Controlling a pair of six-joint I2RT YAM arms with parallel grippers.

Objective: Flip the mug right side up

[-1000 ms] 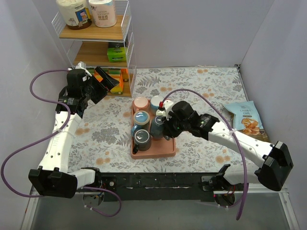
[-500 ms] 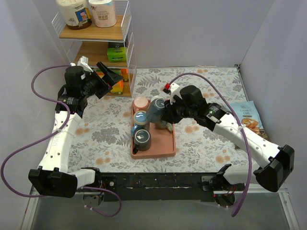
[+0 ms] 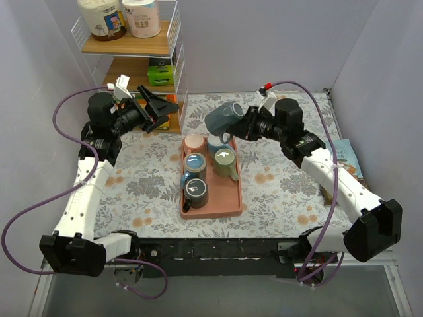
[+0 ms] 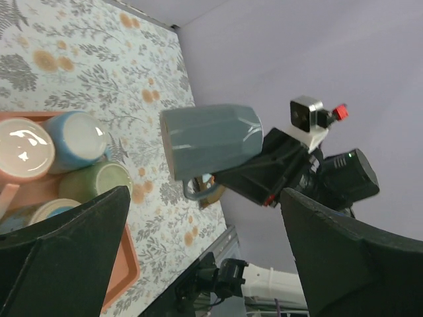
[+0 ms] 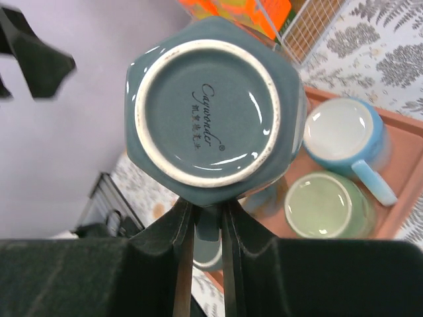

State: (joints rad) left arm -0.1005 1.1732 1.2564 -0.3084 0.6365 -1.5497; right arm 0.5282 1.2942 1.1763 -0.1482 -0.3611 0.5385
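My right gripper [image 3: 243, 125] is shut on the handle of a grey-blue hexagonal mug [image 3: 221, 119] and holds it in the air over the back of the pink tray [image 3: 228, 201]. The mug lies on its side. In the right wrist view its base [image 5: 208, 112] faces the camera, and the fingers [image 5: 182, 228] pinch the handle below it. My left gripper [image 3: 160, 105] is open and empty, raised near the shelf and pointing at the mug [image 4: 211, 140] without touching it.
Several mugs stand mouth up on the tray: pink [image 3: 193, 142], light blue [image 3: 215, 141], green [image 3: 225, 160], blue [image 3: 193, 164] and dark [image 3: 195, 190]. A wire shelf [image 3: 135, 46] with goods stands at the back left. A snack bag [image 3: 349, 150] lies at the right.
My right gripper has lifted the grey-blue mug off the tray, carried it up and towards the back, and tipped it sideways. My left gripper has swung up and to the right.
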